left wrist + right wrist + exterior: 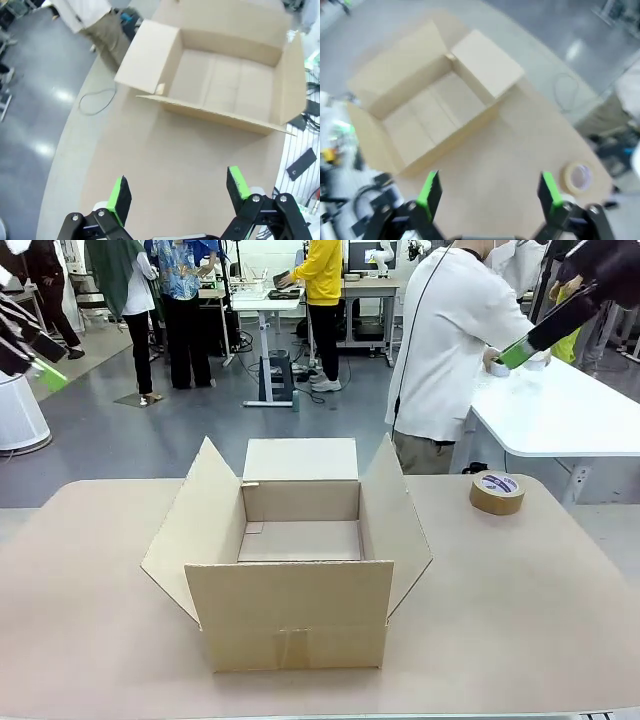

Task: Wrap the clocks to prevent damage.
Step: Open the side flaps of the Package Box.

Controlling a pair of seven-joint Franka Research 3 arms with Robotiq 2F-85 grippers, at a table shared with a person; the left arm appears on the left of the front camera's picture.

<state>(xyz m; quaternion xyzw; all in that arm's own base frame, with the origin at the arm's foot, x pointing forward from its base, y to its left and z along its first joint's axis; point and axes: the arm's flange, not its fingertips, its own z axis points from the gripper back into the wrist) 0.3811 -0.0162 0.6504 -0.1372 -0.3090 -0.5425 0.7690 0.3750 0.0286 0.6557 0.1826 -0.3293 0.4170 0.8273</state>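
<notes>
The tan table (520, 610) carries an open cardboard box (290, 615) at its middle, all four flaps out, the inside bare. Past the far edge a person (450, 340) stands turned toward a white table (570, 410), hands on a small white thing (497, 368) partly covered by a green finger; whether it is a clock cannot be told. The left gripper (177, 187) hangs high above the table beside the box, jaws spread wide, grasping nothing. The right gripper (490, 182) is likewise spread wide and empty, its view blurred. A roll of brown packing tape (497, 492) lies flat near the table's far right edge.
</notes>
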